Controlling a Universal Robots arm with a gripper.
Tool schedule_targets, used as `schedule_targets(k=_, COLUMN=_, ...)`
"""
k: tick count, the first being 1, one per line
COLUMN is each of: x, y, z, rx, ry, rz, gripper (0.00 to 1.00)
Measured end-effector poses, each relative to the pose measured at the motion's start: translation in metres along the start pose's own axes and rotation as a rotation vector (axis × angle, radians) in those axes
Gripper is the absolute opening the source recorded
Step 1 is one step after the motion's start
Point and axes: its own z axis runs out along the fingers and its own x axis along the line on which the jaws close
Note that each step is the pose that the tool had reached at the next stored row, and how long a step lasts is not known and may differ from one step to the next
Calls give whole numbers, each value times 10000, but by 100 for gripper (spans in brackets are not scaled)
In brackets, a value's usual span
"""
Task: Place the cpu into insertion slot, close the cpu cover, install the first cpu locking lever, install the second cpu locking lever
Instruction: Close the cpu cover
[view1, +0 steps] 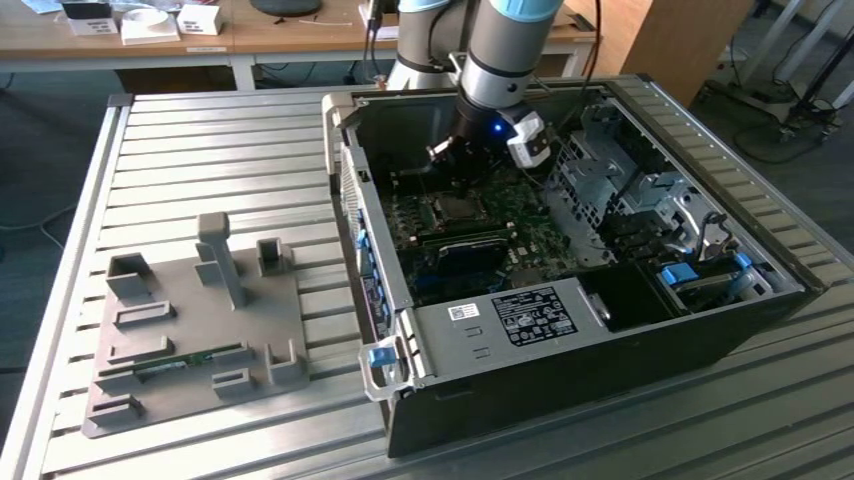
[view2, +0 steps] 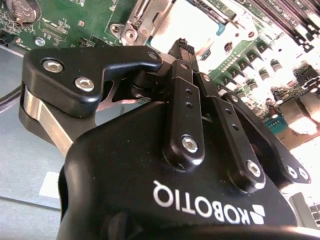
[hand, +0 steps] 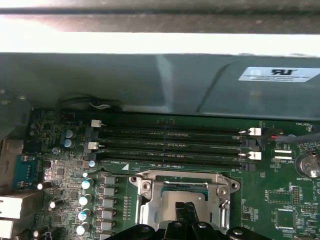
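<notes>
Pincer (hand: 186, 210), fingertips together, hangs directly above the window of the cpu cover (hand: 144, 202); long memory slots (hand: 170, 145) lie just beyond it.

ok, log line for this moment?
tool: shut, just over the cpu cover | cpu cover: looks down flat | cpu: seen through its window | arm: reaching into the computer case

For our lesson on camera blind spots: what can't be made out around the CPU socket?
First wrist view: the gripper and the picture's edge hide part of the cpu cover.
Second wrist view: the gripper's body blocks most of the motherboard; glare washes out parts beside it.
Exterior view: the insertion slot is too small to tell whether it is latched.
</notes>
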Motion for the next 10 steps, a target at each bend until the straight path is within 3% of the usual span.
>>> schedule_targets(k=10, x=6, y=-6, z=1, rx=7, ry=-4, rz=0, gripper=11)
